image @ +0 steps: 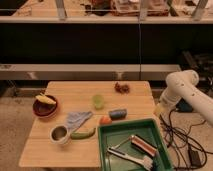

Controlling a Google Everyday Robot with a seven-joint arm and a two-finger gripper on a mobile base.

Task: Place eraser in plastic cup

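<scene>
The eraser [142,145], a small reddish-brown block with a pale long side, lies inside the green tray [111,131] at the table's front right. The plastic cup [98,101], small and translucent light green, stands upright near the middle of the table, behind and to the left of the tray. My white arm [184,89] comes in from the right. Its gripper [159,110] hangs at the table's right edge, above the tray's far right corner, apart from both the eraser and the cup.
A white-handled brush [126,154] lies in the tray beside the eraser. On the table are a blue-grey block [118,114], an orange ball [104,120], a blue cloth [77,120], a green vegetable [83,133], a whitish ring cup [59,133], a dark-red bowl [45,107] and a brown object [121,88].
</scene>
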